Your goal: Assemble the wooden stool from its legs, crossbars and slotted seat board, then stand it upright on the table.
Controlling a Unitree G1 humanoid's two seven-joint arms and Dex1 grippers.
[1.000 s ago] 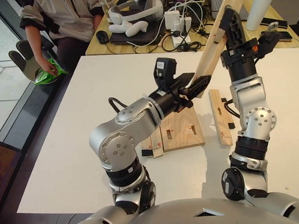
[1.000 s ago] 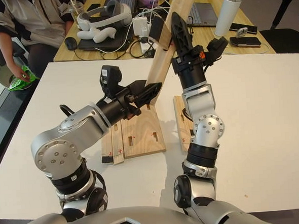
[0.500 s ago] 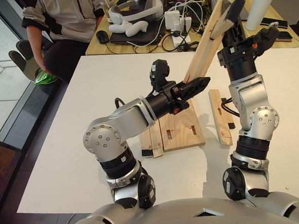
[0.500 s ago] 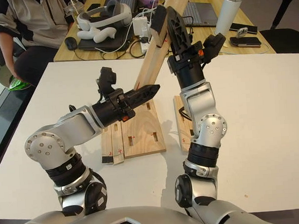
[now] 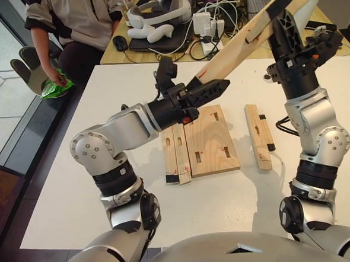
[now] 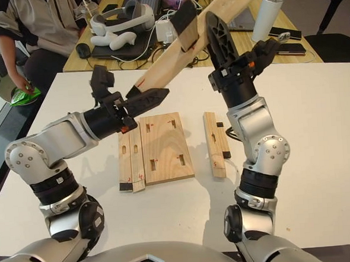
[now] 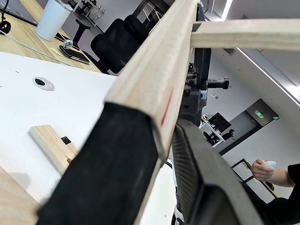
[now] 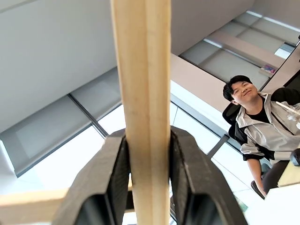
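A long wooden leg (image 5: 244, 43) slants in the air above the table, and both grippers hold it. My left gripper (image 5: 216, 87) is shut on its lower end, which carries a red mark. My right gripper (image 5: 279, 15) is shut on its upper part, near the far edge of the table. In the left wrist view a second wooden bar (image 7: 248, 35) meets the leg at a right angle. The slotted seat board (image 5: 210, 141) lies flat on the white table (image 5: 76, 172), with two narrow slotted slats (image 5: 175, 152) against its left side. Another slotted piece (image 5: 259, 135) lies to its right.
Behind the table stands a cluttered desk with a white headset (image 5: 159, 13), cables and chargers (image 5: 207, 31), and a white tumbler (image 6: 263, 16). A seated person (image 5: 73, 24) is at the back left. Bare table surface lies to the left and right of the parts.
The leg has tipped from steep to a shallower slant, its lower end swinging left. My left gripper moved left with it and now clamps that end. My right gripper shifted right and up.
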